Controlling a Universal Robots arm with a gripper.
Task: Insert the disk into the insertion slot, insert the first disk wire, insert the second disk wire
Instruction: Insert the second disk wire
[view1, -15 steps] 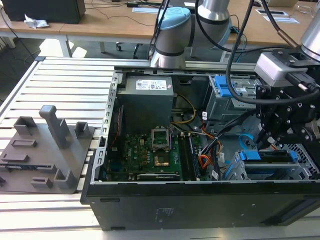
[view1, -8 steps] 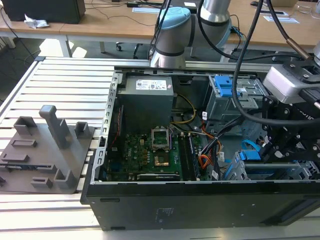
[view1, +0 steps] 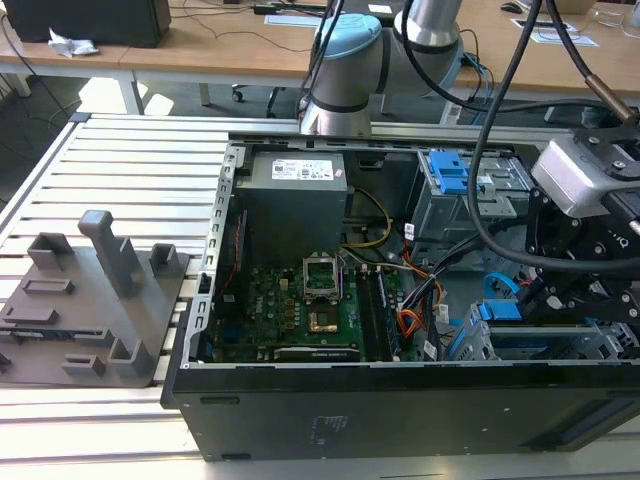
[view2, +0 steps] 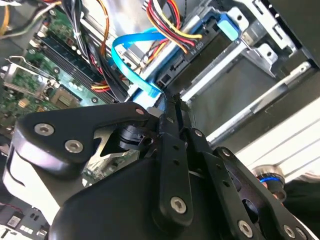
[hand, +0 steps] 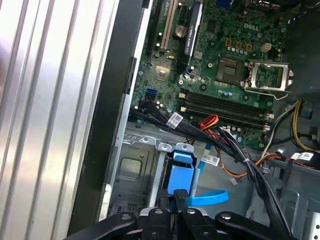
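- In the exterior view, an open computer case (view1: 400, 410) lies on a slatted metal table (view1: 130, 170), with the robot arm (view1: 345, 60) rising behind it.
- The gripper (view1: 548, 292) reaches down into the case's corner at the exterior view's right. There the disk (view1: 500, 312), showing its blue carrier, sits in the insertion slot (view1: 590, 345), just below and beside the gripper.
- In the second wrist view, the gripper (view2: 172, 102) has its fingers pressed together. As far as can be seen, they are pinched on the end of the blue wire (view2: 131, 67), which loops up and away from the tips.
- The disk (view2: 212, 48) lies seated in the insertion slot (view2: 260, 52) just beyond the fingertips, its connector edge facing them. A bundle of red, yellow and black wires (view2: 165, 15) reaches that same edge.
- In the first wrist view, the gripper (hand: 177, 200) hangs right over the disk (hand: 181, 175), its tips close to the blue carrier. The blue wire (hand: 210, 198) sticks out sideways from the closed fingers.
- The insertion slot (hand: 132, 170) frames the disk, with the motherboard (hand: 225, 65) beyond it.
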